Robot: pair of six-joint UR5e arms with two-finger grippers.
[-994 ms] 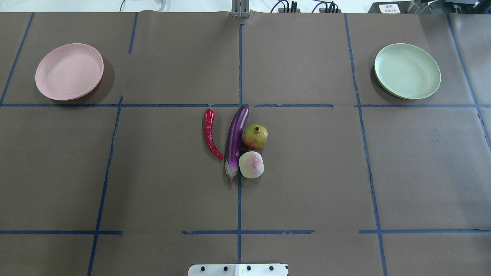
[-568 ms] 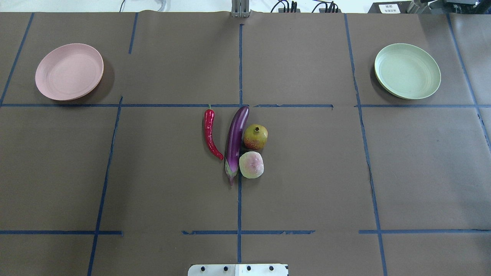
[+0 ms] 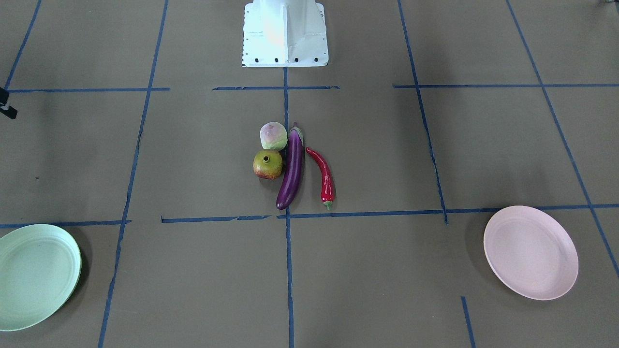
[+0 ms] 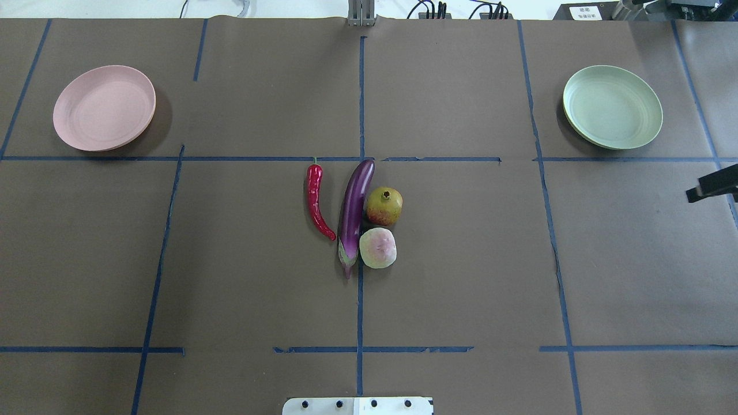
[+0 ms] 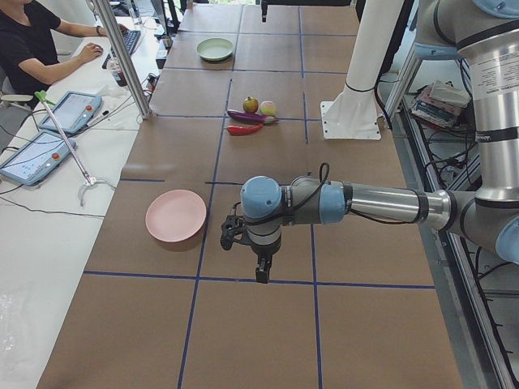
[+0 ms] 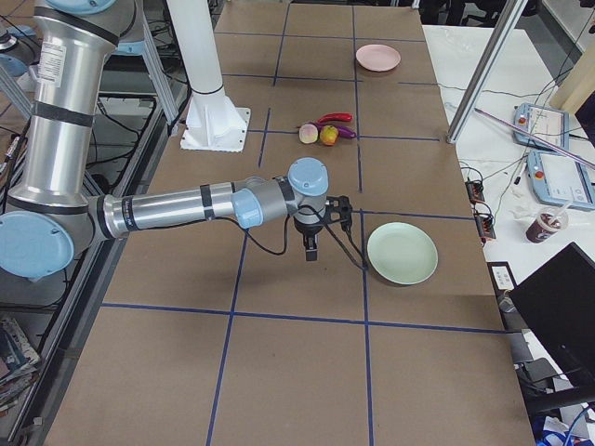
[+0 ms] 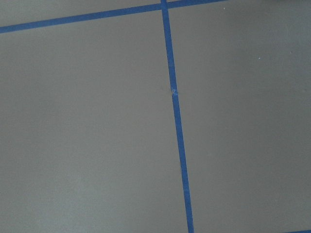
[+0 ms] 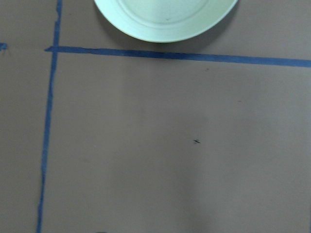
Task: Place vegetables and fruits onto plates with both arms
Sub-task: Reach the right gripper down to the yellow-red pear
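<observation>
Chili (image 4: pixel 315 199) lies left of eggplant (image 4: pixel 354 210); far fruit (image 4: pixel 384 206) and near fruit (image 4: pixel 377 248) sit just right.

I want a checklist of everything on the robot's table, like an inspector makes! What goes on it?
Surface: table covered in brown paper with a blue tape grid.
Job's things: eggplant, red chili, pomegranate-like fruit and pale green fruit clustered mid-table; pink plate and green plate empty, at opposite ends.
Clutter: nothing seen.
Grippers: left gripper and right gripper hang over bare table, holding nothing; open or shut unclear.
Cables: black cables at the far edge.
Surroundings: operator and tablets at a side desk.
</observation>
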